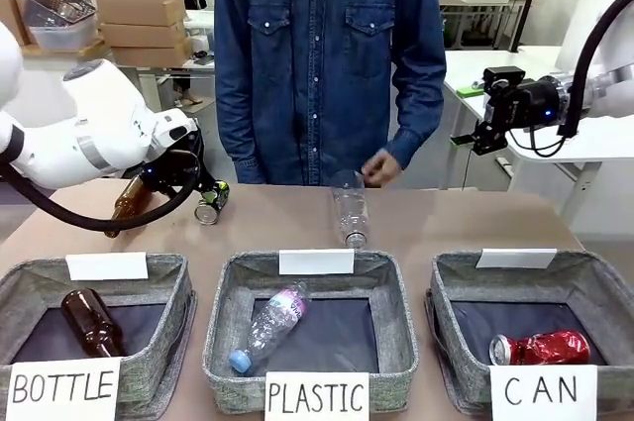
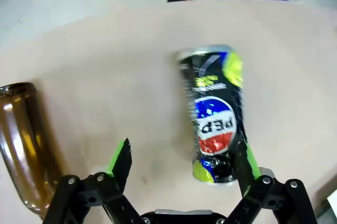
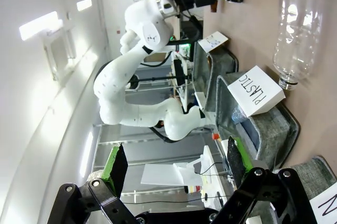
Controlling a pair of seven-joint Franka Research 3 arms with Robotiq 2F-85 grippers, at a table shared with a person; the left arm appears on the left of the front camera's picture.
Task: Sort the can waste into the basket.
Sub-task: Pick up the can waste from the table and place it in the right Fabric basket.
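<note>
At the left, the left gripper (image 1: pixel 201 191) reaches low over the table (image 1: pixel 446 223), jaws spread wide and holding nothing. The dark can (image 1: pixel 211 204) lies on its side at its fingertips. From the front, one round silver end faces the camera, so its long axis runs from the robot's side toward the person.

The left wrist view adds detail. There the dark can (image 2: pixel 213 113) lies between the fingers, close against the right-hand finger (image 2: pixel 243 156), its length running along them and its silver-rimmed end pointing away from the wrist. Whether pad and can touch, I cannot tell. A brown bottle (image 2: pixel 21 145) lies beside it on the table, outside the other finger.

In the middle, a person's hand (image 1: pixel 381 168) rests by a clear bottle (image 1: pixel 349 208) lying on the table.

At the right, the CAN basket (image 1: pixel 594 267) holds the red can (image 1: pixel 543 349). It lies on its side, its long axis across the basket and its silver end toward the middle basket. The right gripper (image 1: pixel 477 140) hangs high above the table's right end, jaws apart and empty. The right wrist view shows that gripper's spread fingers (image 3: pixel 116 163) with bare space between them.
</note>
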